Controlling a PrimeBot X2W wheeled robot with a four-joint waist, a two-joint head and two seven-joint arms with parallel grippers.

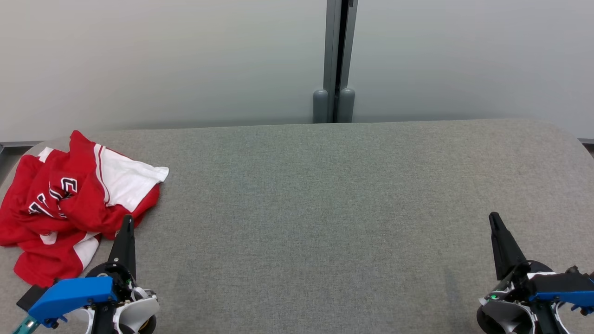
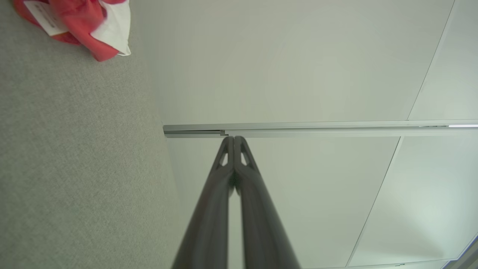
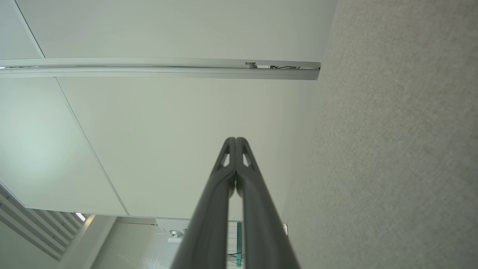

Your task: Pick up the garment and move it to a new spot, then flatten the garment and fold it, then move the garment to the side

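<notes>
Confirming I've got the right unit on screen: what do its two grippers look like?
Left gripper and right gripper each have two long, dark tapering fingers with small triangular cut-outs near the tips. Behind each sits a blue housing over a white rounded shell. A green light glows on the right one.

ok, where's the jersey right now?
In the head view, the red-and-white jersey lies crumpled at the left end of the grey table, just ahead and to the left of the left hand, which isn't holding it.

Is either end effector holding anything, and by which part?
Nothing held: left end effector and right end effector are shut empty; the jersey lies crumpled, ungripped.
</notes>
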